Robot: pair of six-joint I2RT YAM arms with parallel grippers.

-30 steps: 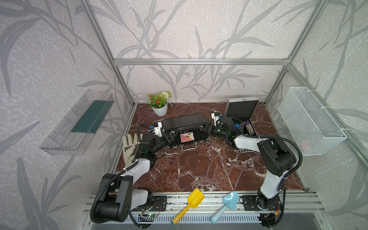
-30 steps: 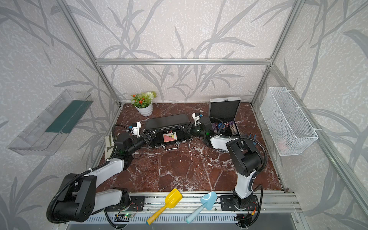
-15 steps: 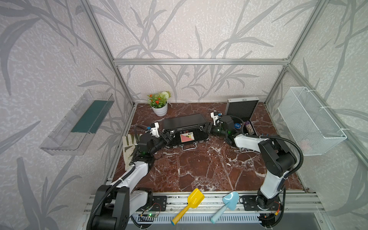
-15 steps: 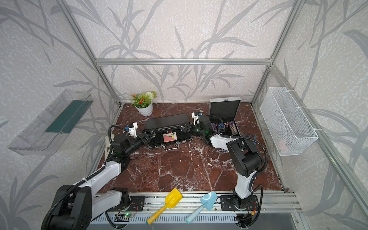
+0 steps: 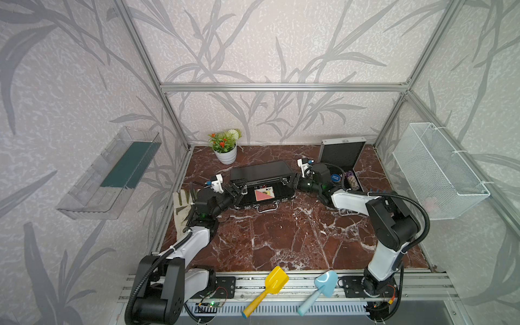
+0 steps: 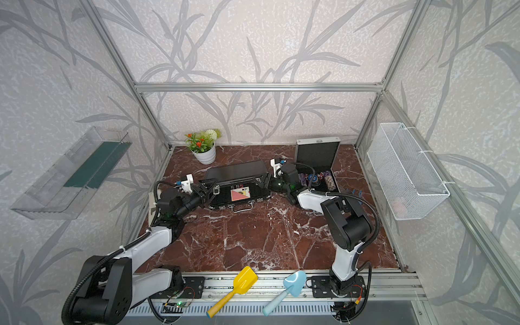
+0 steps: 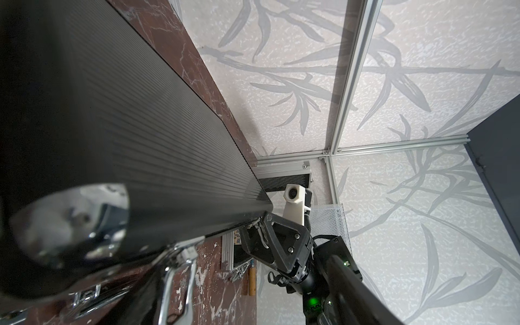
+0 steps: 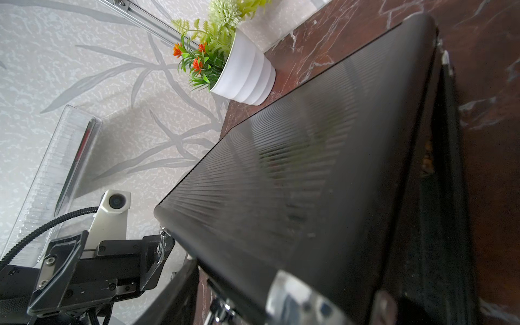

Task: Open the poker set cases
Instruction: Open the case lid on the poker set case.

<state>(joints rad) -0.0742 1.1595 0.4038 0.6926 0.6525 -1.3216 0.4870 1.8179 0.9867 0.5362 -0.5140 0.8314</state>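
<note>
The large black poker set case [image 5: 264, 194] lies mid-table with its ribbed lid [image 5: 260, 171] tilted up, so cards and dice show inside. My left gripper [image 5: 239, 191] is open at the lid's left front corner. My right gripper [image 5: 289, 181] is shut on its right front corner. The lid [image 7: 112, 126] fills the left wrist view, and the right gripper [image 7: 260, 236] shows at its far corner. In the right wrist view the left gripper [image 8: 166, 253] touches the lid [image 8: 295, 183]. The small silver case [image 6: 316, 153] stands open at the back right, with chips [image 6: 329, 181] inside.
A white flowerpot [image 5: 226, 153] stands just behind the black case. A glove [image 5: 183, 208] lies by the left wall. A yellow scoop [image 5: 270, 287] and a blue scoop [image 5: 320, 289] rest on the front rail. A wire basket [image 5: 439, 174] and a clear shelf [image 5: 112, 174] hang on the side walls.
The left arm's forearm has swung up and toward the front while its gripper stayed at the lid's corner. The lid's front edge has risen slightly. The right arm has barely moved.
</note>
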